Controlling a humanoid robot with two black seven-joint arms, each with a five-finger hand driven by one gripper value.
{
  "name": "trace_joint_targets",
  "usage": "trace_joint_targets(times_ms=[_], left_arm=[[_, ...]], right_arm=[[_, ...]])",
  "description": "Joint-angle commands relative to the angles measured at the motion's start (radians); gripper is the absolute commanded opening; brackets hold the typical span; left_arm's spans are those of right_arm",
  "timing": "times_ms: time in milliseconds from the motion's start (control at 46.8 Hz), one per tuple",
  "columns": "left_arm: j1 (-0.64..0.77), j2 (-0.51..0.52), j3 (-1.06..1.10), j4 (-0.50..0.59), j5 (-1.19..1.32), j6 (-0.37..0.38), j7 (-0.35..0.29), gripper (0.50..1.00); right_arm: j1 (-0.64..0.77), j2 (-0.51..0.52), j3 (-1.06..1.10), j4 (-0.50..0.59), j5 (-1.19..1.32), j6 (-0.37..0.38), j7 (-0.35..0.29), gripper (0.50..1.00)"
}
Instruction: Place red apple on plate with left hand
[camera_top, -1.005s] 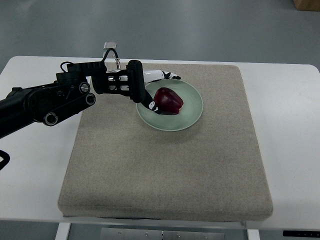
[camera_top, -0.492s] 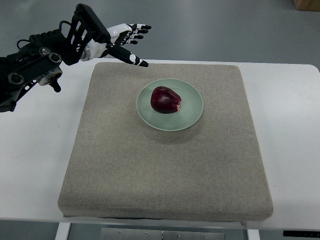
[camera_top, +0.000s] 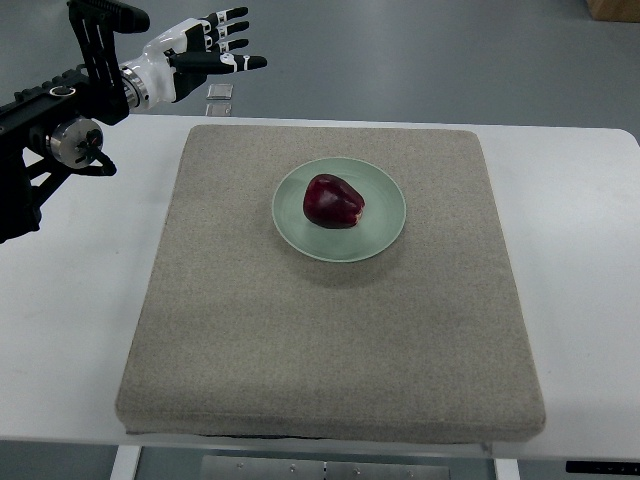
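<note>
- My left robot hand (camera_top: 205, 55) is at the upper left of the top view, above the far left corner of the mat and beyond the tabletop's far edge.
- Its fingers (camera_top: 232, 62) are stretched out and slightly fanned, pointing toward the picture's right; they hold nothing.
- My left arm (camera_top: 60, 125), black with round joint housings, enters from the left edge and runs up to the white wrist section behind the hand.
- The red apple (camera_top: 334, 201) lies on the plate (camera_top: 385, 228), slightly left of the plate's centre. It is dark red with a small highlight on its right side.
- The apple is well apart from my left robot hand: it sits to the right of the fingertips and nearer to me. There is no contact between hand and apple.
- The plate is pale green and round. It rests flat on the beige mat (camera_top: 330, 340), in the mat's far half, roughly centred from left to right.
- The mat lies on the white tabletop (camera_top: 70, 330), which shows as bare margins on the left and right sides.
- A small clear square object (camera_top: 220, 90) sits just beyond the mat's far edge, directly below my fingers in the view. I cannot tell what it is.
</note>
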Motion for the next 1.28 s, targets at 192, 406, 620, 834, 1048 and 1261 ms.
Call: trace_joint_targets(times_ms=[192, 406, 620, 834, 1048, 1261], left_arm=[[0.074, 0.006, -0.097, 0.025, -0.14, -0.087, 0.025, 1.0], [0.139, 0.025, -0.234, 0.025, -0.197, -0.131, 0.093, 1.0], [0.16, 0.023, -0.314, 0.023, -0.201, -0.136, 0.134, 1.0], [0.174, 0.016, -0.314, 0.023, -0.227, -0.133, 0.142, 1.0], [0.192, 0.014, -0.315, 0.023, -0.237, -0.135, 0.148, 1.0], [0.2, 0.014, -0.315, 0.022, -0.247, -0.138, 0.15, 1.0]], right_arm=[[0.0, 0.0, 0.0, 0.0, 0.0, 0.0, 0.0, 0.932], [0.0, 0.0, 0.0, 0.0, 0.0, 0.0, 0.0, 0.93], [0.0, 0.0, 0.002, 0.0, 0.001, 0.0, 0.0, 0.93], [0.0, 0.0, 0.002, 0.002, 0.005, 0.008, 0.0, 0.932], [0.0, 0.0, 0.0, 0.003, 0.003, 0.011, 0.0, 0.932], [0.0, 0.0, -0.003, 0.017, -0.002, 0.009, 0.0, 0.932]])
